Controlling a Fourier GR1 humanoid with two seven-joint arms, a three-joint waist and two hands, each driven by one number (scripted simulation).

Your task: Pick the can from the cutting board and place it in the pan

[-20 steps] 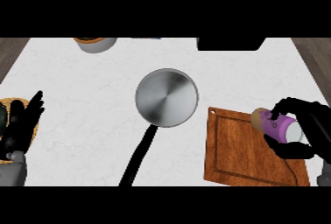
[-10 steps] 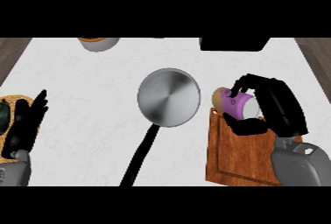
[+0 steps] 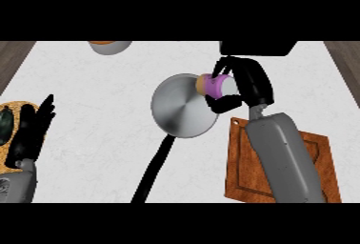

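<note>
Right hand (image 3: 246, 88) curled round the can (image 3: 215, 84), tilted, at the pan (image 3: 184, 105)'s right rim, clear of the cutting board (image 3: 281, 167). Open counter (image 3: 105, 90) left of the pan. Left hand (image 3: 32, 131) straight-fingered, upright at the left edge.

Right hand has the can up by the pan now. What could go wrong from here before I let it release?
1. The can sits over the pan's right rim, not its middle; released here, it might catch the rim and land on the counter.
2. It lies tilted in the right hand, so it may roll once freed.
3. The pan's long handle could swing if the rim is bumped.
</note>
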